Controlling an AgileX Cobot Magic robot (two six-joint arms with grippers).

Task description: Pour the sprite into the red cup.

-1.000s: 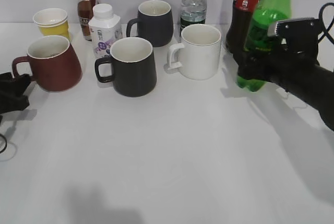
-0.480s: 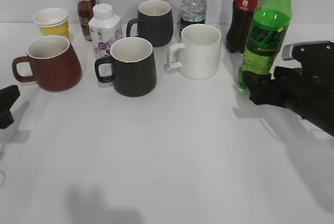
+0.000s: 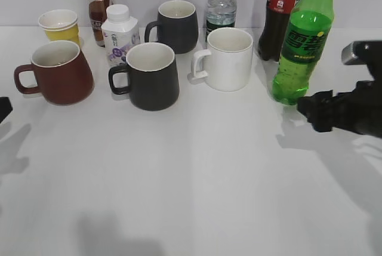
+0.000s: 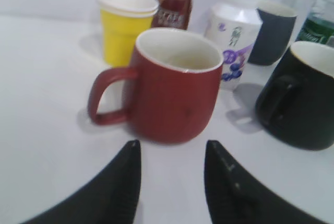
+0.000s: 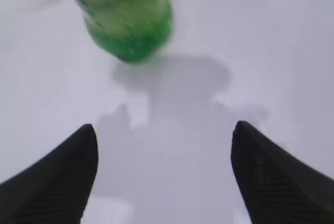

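Observation:
The sprite, a tall green bottle with a green cap, stands upright at the right of the table; its base shows in the right wrist view. My right gripper is open and empty, a little in front and to the right of the bottle, not touching it. The red cup stands at the left with its handle to the left, and shows close in the left wrist view. My left gripper is open and empty just in front of the cup; only a tip shows at the exterior view's left edge.
Two black mugs and a white mug stand in the middle. Behind are a yellow paper cup, a brown drink bottle, a white milk bottle, a water bottle and a cola bottle.
My right gripper let go of the sprite and drew back to the right; the bottle now stands free. My left gripper drew back left, away from the red cup.

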